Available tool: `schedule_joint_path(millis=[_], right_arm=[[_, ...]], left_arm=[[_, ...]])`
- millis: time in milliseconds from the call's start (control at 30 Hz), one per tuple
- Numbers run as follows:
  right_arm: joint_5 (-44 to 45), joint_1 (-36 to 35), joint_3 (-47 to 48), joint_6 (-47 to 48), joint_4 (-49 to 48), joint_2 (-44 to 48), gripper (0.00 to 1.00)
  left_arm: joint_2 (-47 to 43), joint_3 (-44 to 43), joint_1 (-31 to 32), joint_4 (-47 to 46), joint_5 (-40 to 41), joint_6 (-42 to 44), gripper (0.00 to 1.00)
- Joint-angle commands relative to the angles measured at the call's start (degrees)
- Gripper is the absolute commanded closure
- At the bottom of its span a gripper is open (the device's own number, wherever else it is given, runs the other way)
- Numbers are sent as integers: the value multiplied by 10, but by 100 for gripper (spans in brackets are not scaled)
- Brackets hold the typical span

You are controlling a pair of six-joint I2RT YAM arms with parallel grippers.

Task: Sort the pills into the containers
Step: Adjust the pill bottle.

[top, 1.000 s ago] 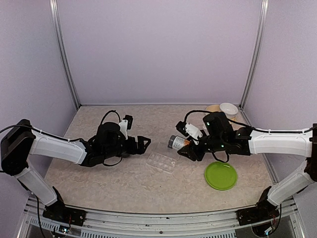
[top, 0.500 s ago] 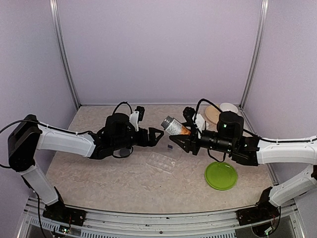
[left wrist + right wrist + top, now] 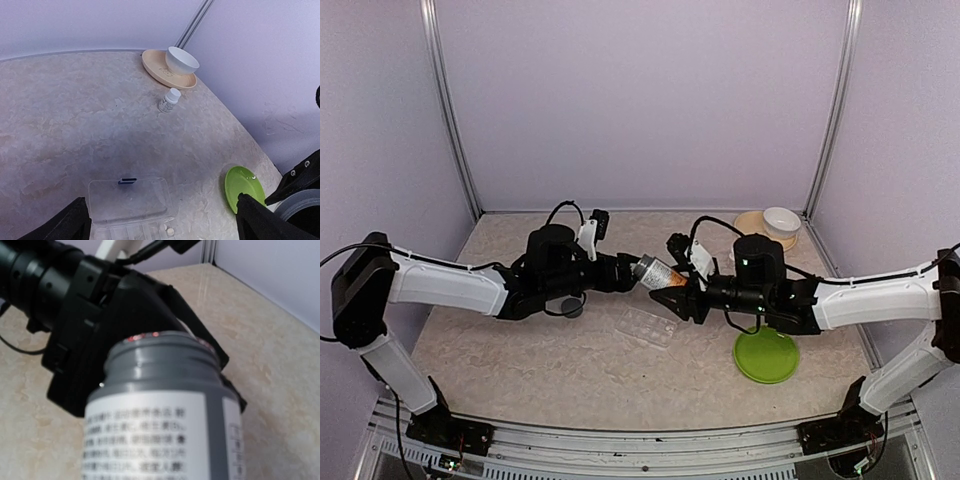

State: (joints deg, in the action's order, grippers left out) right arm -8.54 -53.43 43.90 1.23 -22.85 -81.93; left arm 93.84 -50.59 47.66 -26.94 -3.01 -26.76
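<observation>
Top external view, from above the table (image 3: 520, 350): the two arms meet over the middle. The right gripper (image 3: 675, 290) is clamped on a grey bottle (image 3: 660, 275), which it holds off the surface, tilted, with its open mouth (image 3: 645, 268) pointing at the left gripper (image 3: 626, 272). That one's fingers (image 3: 75, 222) stand wide apart in the left wrist view, and the bottle's rim shows just outside one of them, not between them. The clear pill organiser (image 3: 647, 326) lies flat on the table just below the bottle, nearer the arm bases, with its black mark (image 3: 127, 181) on the far edge and a couple of pale pills (image 3: 170, 231) in one near compartment. A green plate (image 3: 766, 354) sits to its right. At the far right corner a white bowl (image 3: 781, 219) rests on a tan plate (image 3: 752, 220), with a small white bottle (image 3: 170, 100) upright near them.
</observation>
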Motion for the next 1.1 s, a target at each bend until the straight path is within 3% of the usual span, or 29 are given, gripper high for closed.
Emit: schedule_joint_path(millis=[0,233,667,933,1067], right_arm=[[11,-8,8,10,-21,36,100],[48,-8,-15,7,-56,115,100],[39,-17,38,-32,-24,-17,100],[64,-19,28,-17,-19,25,100],[85,-12,24,-2,14,64,100]], left_arm=[[-34,10,17,-46,-27,4,1],[-30,16,10,-54,-40,-4,1],[-38,7,17,-68,-59,14,1],[-46,21,16,-68,-35,17,1],[-53,23,15,-35,15,13,1]])
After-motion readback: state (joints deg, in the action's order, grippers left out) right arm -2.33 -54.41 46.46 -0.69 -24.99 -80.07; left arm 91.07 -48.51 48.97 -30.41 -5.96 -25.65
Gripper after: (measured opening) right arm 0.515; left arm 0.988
